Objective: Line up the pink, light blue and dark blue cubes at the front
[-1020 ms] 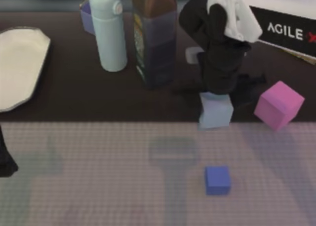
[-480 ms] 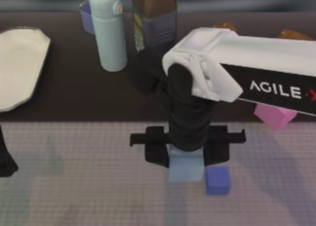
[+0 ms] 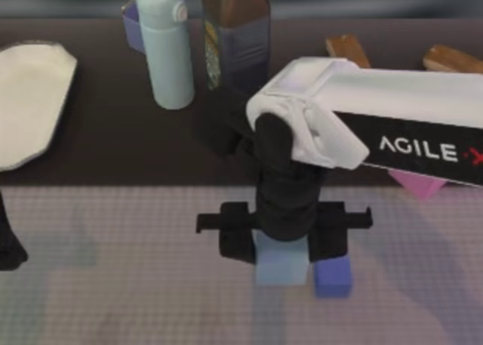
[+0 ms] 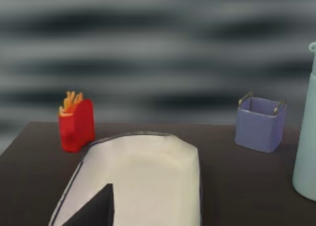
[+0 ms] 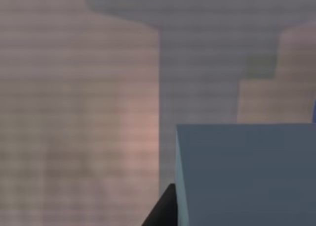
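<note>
- Right end effector holds the pale icy-blue matte cube on the grey-lilac gridded front, just left of the small deep-blue cube.
- Big pink cube mostly hidden behind the arm.
- Left end effector parked at the left edge, grip cannot be told.

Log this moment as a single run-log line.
right gripper: over light blue cube, on grid front beside dark blue cube | pink cube: behind, partly hidden | left gripper: parked left edge

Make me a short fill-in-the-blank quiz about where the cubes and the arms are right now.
1. The right gripper is over the ____ cube.
2. The dark blue cube sits just to that cube's ____ in the top view.
3. The pink cube is partly hidden under the ____ arm.
4. The left gripper is parked at the table's ____ edge.

Missing words: light blue; right; right; left
</note>
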